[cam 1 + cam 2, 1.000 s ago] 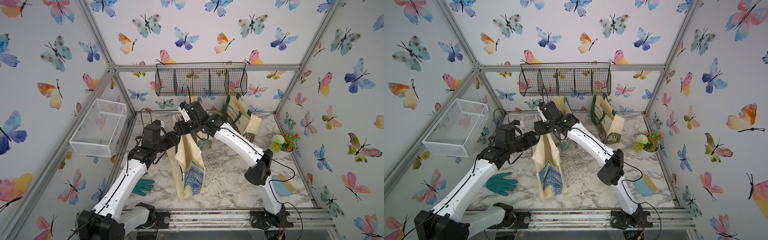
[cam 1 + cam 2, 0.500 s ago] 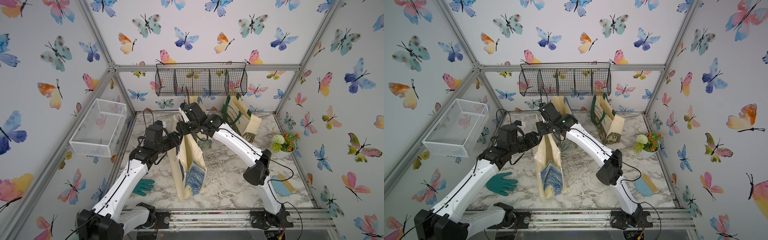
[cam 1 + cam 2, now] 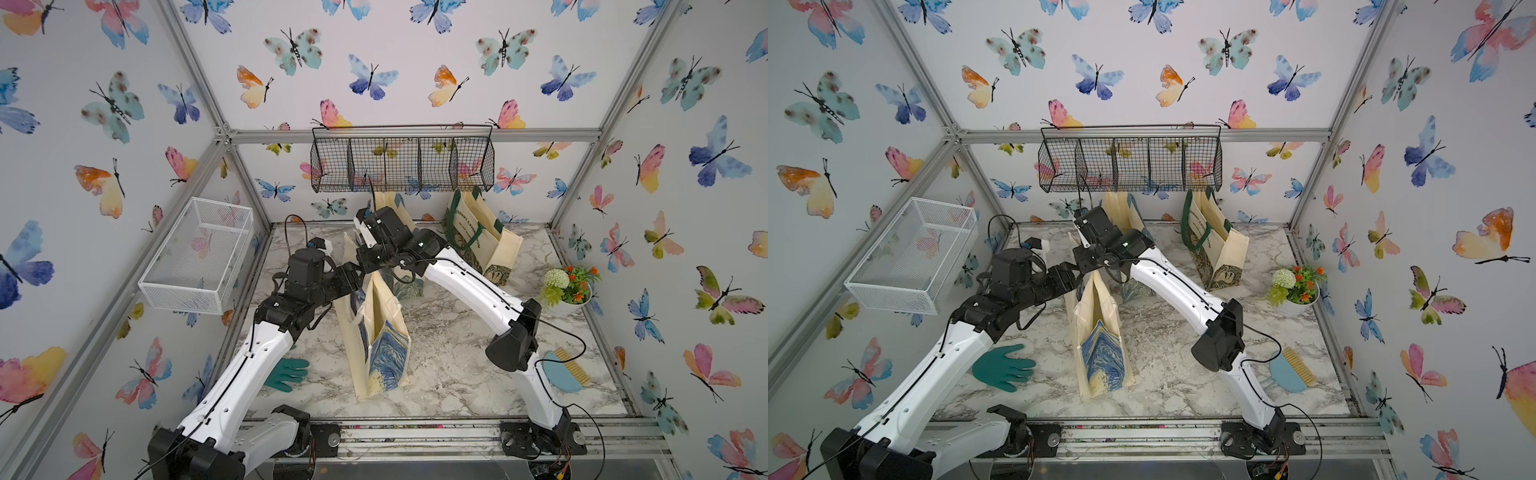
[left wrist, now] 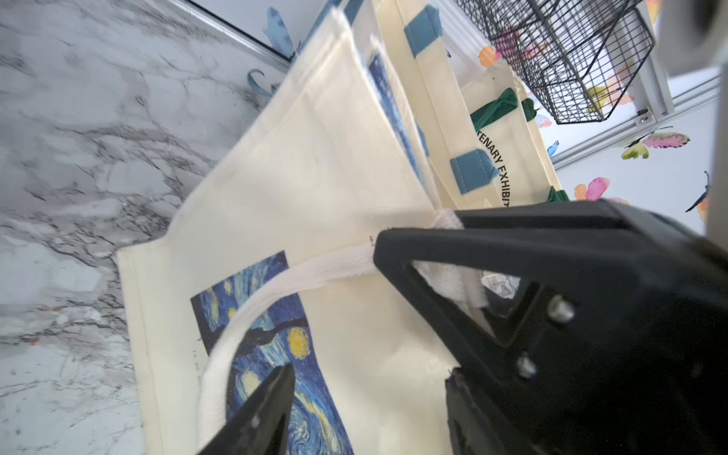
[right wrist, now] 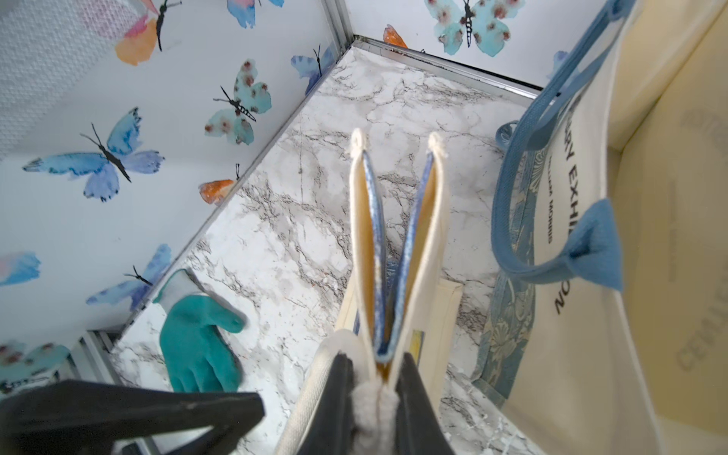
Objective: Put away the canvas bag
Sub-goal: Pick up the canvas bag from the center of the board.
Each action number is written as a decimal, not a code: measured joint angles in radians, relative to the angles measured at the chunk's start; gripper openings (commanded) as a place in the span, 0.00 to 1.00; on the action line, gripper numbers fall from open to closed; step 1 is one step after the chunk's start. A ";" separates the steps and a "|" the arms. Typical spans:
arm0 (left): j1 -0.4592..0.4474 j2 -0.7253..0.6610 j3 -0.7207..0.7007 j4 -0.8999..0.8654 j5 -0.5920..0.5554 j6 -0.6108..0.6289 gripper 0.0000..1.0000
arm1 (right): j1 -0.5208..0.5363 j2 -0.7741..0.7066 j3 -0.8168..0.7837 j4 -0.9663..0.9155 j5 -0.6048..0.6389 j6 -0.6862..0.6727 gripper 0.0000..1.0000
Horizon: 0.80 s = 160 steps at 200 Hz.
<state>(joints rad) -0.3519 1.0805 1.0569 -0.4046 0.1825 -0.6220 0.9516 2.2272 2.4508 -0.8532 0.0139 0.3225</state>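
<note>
The canvas bag (image 3: 380, 332) (image 3: 1098, 332), cream with a blue swirling print, stands upright mid-table with its mouth open. My right gripper (image 3: 368, 259) (image 3: 1086, 257) (image 5: 374, 394) reaches down from the back and is shut on the bag's (image 5: 358, 236) top rim at the white handle's base. My left gripper (image 3: 357, 278) (image 3: 1073, 276) (image 4: 366, 394) is open beside the bag's (image 4: 315, 177) printed side, its jaws apart with nothing pinched. The white handle loop (image 4: 244, 327) hangs loose across the print.
A blue-handled tote (image 5: 583, 197) (image 3: 1121, 208) and a green-handled tote (image 3: 478, 237) stand at the back under a black wire basket (image 3: 401, 160). A white wire basket (image 3: 199, 257) hangs on the left wall. A teal glove (image 3: 286, 374), flower pot (image 3: 567, 286) and brush (image 3: 565, 370) lie on the table.
My right gripper has closed on the bag's top rim. The left arm has edged closer to the bag, its jaws a little wider.
</note>
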 measured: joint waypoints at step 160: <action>0.151 -0.078 0.072 0.127 0.300 0.330 0.75 | 0.000 -0.387 -0.351 -0.194 -0.375 -0.302 0.02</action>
<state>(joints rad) -0.2008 1.0027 1.1294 -0.2775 0.4824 -0.2924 0.9512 1.8400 2.0998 -1.0470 -0.3607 0.0204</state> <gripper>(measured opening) 0.750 0.162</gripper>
